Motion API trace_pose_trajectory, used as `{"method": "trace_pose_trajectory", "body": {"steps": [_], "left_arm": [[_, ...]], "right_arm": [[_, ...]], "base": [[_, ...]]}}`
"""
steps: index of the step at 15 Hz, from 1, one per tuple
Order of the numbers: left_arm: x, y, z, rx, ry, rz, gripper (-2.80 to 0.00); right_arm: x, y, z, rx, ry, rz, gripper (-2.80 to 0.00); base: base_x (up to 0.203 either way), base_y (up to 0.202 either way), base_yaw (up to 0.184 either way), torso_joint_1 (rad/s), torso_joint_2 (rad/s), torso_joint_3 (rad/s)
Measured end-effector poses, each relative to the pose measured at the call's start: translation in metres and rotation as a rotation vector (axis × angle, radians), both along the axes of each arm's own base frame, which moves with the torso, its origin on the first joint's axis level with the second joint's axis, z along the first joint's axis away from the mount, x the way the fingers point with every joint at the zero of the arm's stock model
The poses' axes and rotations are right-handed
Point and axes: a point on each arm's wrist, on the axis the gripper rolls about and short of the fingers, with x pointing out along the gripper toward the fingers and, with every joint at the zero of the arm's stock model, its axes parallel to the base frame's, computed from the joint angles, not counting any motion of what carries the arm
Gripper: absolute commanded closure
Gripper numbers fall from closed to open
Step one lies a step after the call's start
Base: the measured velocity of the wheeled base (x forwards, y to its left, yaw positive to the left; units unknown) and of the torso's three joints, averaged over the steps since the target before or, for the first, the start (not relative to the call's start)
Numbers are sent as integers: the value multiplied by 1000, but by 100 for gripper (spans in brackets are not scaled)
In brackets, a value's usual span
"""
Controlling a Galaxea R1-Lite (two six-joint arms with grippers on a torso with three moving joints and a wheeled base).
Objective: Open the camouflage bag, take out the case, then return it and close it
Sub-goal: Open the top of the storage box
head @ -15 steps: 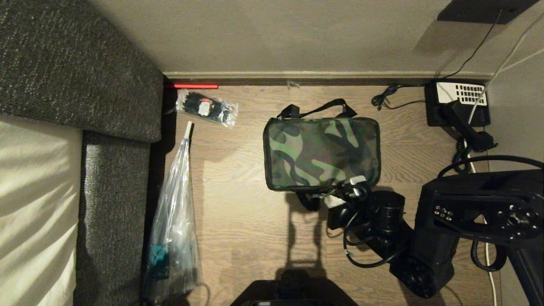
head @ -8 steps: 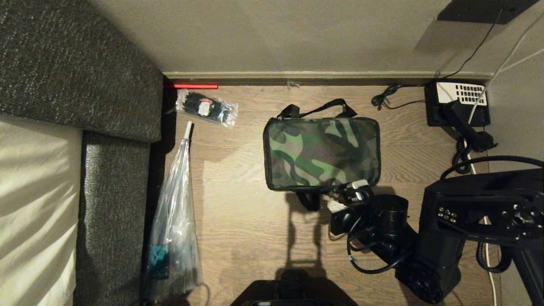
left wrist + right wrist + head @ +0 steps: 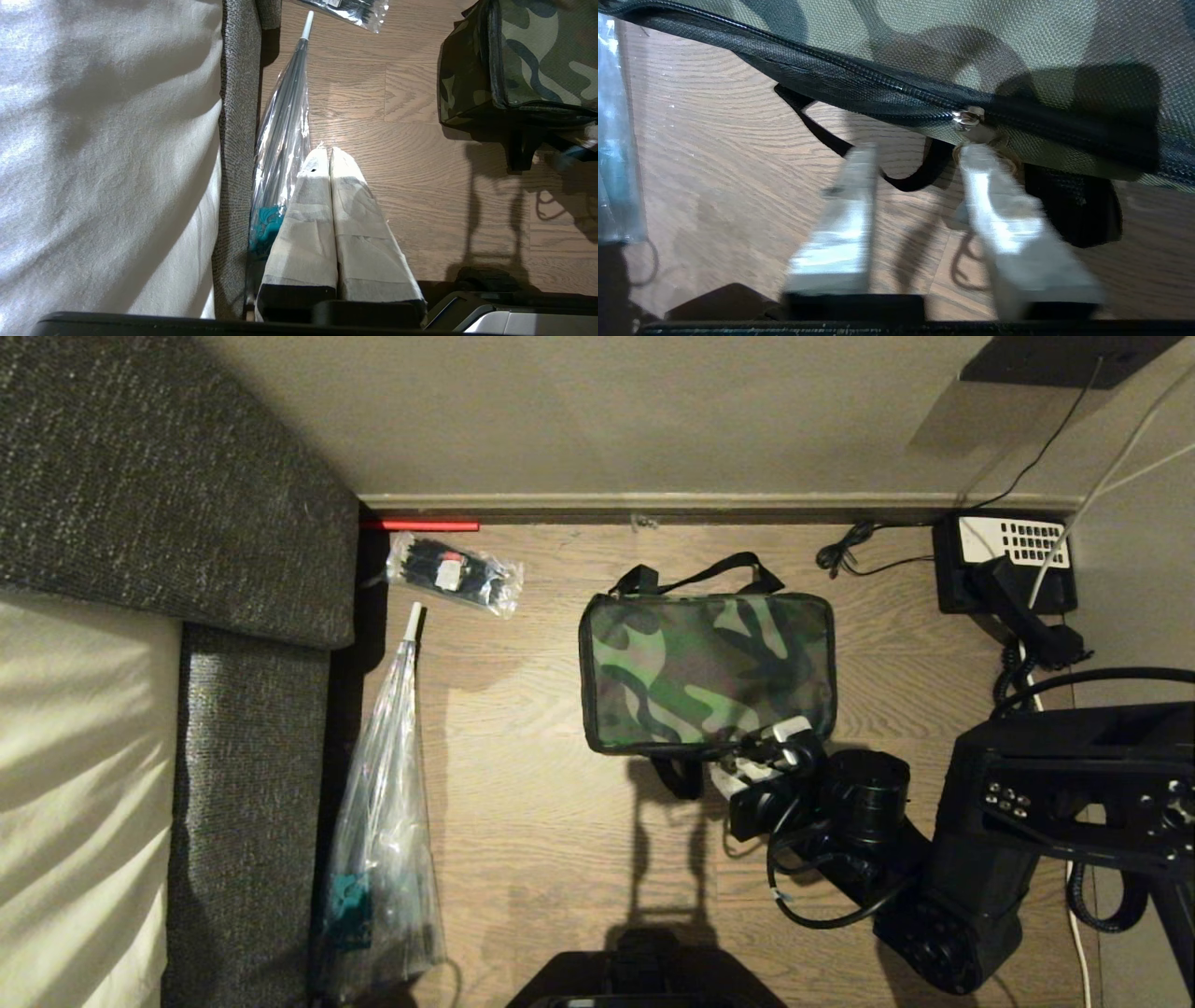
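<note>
Boxy soft fabric camouflage bag (image 3: 707,670) in green, black and tan, lying flat on the wooden floor (image 3: 541,821) near the skirting board along the far wall, lid down and black zip run along its near edge. Black carry strap arching off its far side; another black strap loop trailing from its near side. Right gripper (image 3: 767,756) at the bag's near right corner, white-taped fingers (image 3: 850,219) spread apart with nothing between them, one tip just beside the small metal zip slider (image 3: 968,116), whether touching cannot be told. Left gripper (image 3: 327,154) well apart from the bag, hanging over the floor beside the long clear plastic umbrella (image 3: 383,840), its two taped fingers pressed together and empty. Small clear packet of dark items (image 3: 455,573) by the far wall next to the grey upholstered sofa (image 3: 168,495). Black desk telephone with white keypad (image 3: 1006,565) in the far right corner, coiled cord running down from it. Flat black case not visible anywhere
</note>
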Motion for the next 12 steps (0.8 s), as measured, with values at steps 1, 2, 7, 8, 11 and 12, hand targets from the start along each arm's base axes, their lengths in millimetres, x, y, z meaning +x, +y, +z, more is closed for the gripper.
{"method": "trace_pose_trajectory", "body": {"steps": [1, 2, 7, 8, 11, 12], "left_arm": [[0, 0, 0, 0, 0, 0, 0], [0, 0, 0, 0, 0, 0, 0], [0, 0, 0, 0, 0, 0, 0], [0, 0, 0, 0, 0, 0, 0], [0, 0, 0, 0, 0, 0, 0], [0, 0, 0, 0, 0, 0, 0]], "right_arm": [[1, -1, -1, -5, 1, -11, -280], [1, -3, -2, -9, 3, -19, -280], [3, -7, -1, -33, -9, -29, -280], [2, -7, 1, -32, -12, -31, -280], [1, -8, 4, -23, -16, -35, -280], [-1, -9, 5, -26, -14, -32, -280]], "base": [[0, 0, 0, 0, 0, 0], [0, 0, 0, 0, 0, 0], [0, 0, 0, 0, 0, 0], [0, 0, 0, 0, 0, 0], [0, 0, 0, 0, 0, 0], [0, 0, 0, 0, 0, 0]]}}
